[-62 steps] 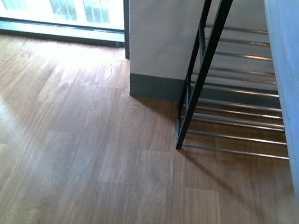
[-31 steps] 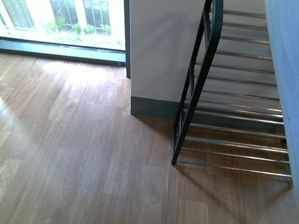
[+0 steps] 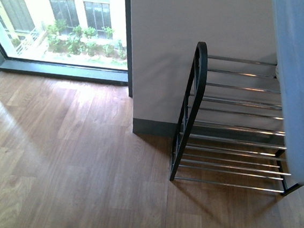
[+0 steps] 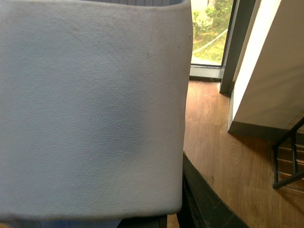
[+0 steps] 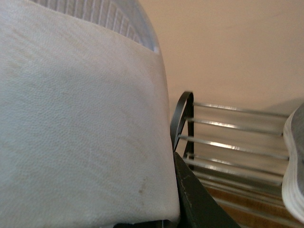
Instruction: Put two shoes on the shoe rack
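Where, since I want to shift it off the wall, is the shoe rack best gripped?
Probably, on the shoe rack, grip the crown of the black arched side frame, coming from above: it is a narrow bar, uppermost, clear of the rods.

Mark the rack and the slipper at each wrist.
rack (image 3: 202, 54), front view, top of the black arched side frame.
left slipper (image 4: 90, 109), left wrist view, middle of its broad textured face.
right slipper (image 5: 80, 133), right wrist view, middle of its broad textured face.

Wooden floor (image 3: 71, 165) meets a white wall (image 3: 204, 22), grey skirting (image 3: 153, 127) and window (image 3: 64, 19).
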Motion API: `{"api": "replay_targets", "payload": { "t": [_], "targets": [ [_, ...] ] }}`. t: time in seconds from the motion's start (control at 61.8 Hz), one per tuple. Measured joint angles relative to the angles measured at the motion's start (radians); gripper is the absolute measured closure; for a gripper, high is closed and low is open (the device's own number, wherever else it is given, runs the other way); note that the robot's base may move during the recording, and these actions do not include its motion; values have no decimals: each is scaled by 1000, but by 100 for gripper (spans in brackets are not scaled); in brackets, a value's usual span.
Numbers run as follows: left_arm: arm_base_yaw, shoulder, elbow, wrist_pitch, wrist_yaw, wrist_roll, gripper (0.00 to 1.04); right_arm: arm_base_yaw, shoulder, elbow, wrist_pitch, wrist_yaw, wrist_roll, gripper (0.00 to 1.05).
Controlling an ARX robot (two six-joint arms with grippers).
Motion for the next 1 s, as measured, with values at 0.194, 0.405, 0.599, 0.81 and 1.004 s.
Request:
{"api": "replay_targets", "payload": {
  "t": [0.194, 0.405, 0.599, 0.81, 1.004],
  "targets": [
    [0, 0, 0, 0, 0, 0, 103, 14, 246, 251, -178, 105, -61, 103],
    [0, 0, 0, 0, 0, 0, 103, 26, 505, 491, -247, 258, -163, 103],
    [0, 0, 0, 0, 0, 0, 103, 27, 700, 680, -307, 382, -249, 103],
    [0, 0, 0, 0, 0, 0, 103, -5, 921, 895, -391, 523, -364, 103],
    [0, 0, 0, 0, 0, 0, 103, -57, 1014, 1020, -428, 609, -400, 103]
  ]
}}
